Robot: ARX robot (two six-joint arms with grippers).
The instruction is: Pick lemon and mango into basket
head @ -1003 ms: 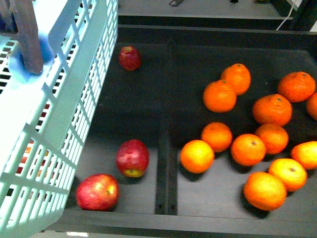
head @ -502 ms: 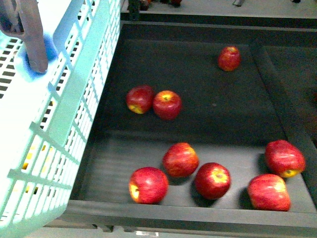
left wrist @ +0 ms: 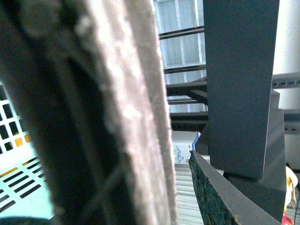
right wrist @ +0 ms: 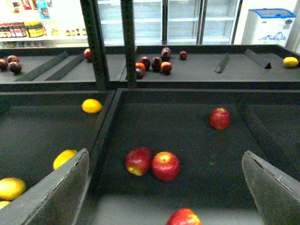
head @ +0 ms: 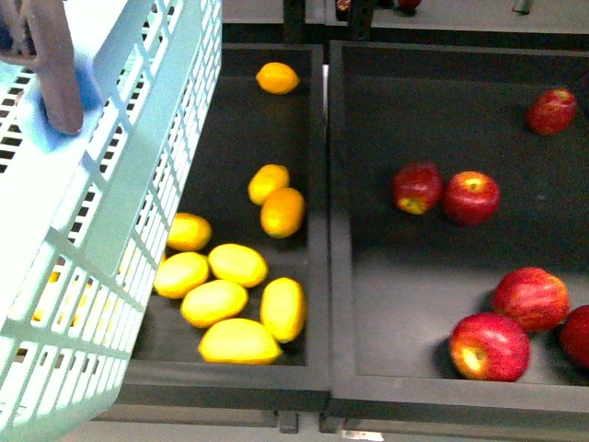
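Front view: the basket [head: 101, 230] hangs tilted at left, close beside yellow fruits [head: 213, 302], probably to receive them. Left wrist view: its handle [left wrist: 93, 117] crosses the left pincer [left wrist: 187, 168]; clamping I cannot tell. Right wrist view: right pincer [right wrist: 168, 187] gapes empty above apples [right wrist: 165, 165].

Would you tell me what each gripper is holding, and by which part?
The left gripper seems to carry the basket by its brown handle; the right gripper is open, holding nothing.
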